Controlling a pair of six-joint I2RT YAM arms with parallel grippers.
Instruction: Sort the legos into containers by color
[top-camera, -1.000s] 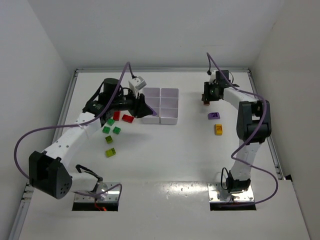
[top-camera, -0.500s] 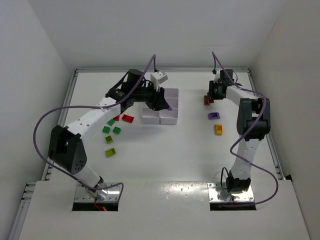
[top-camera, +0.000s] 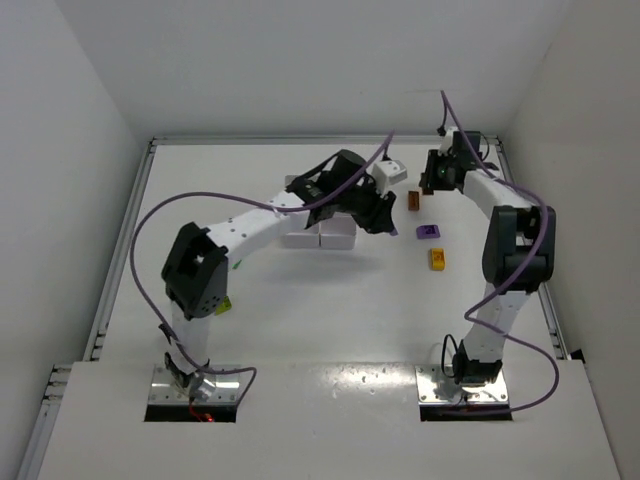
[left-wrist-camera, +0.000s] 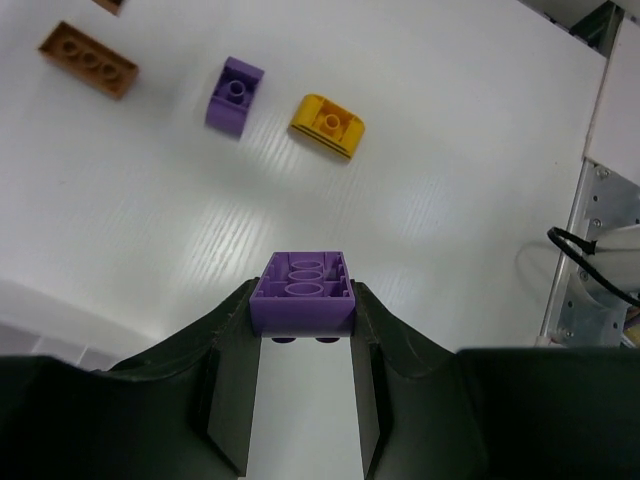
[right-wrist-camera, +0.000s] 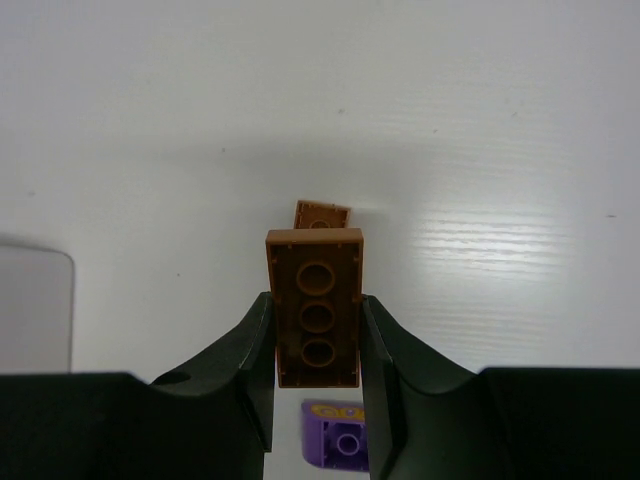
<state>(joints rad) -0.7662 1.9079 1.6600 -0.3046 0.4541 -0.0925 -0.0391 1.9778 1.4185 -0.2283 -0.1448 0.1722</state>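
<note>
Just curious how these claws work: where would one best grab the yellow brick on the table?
Probably from straight above, pinching its two flat long sides. The yellow brick lies flat, hollow side up, apart from the purple brick beside it, and its ends look rounded, so a grip could slip there.

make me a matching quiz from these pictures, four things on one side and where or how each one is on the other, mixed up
Things
1. yellow brick
2. left gripper
3. right gripper
4. white tray

States
A. shut on a brown brick
B. loose on the table near a small purple brick
C. shut on a purple brick
D. partly covered by the left arm

Pairs: 1-B, 2-C, 3-A, 4-D
</note>
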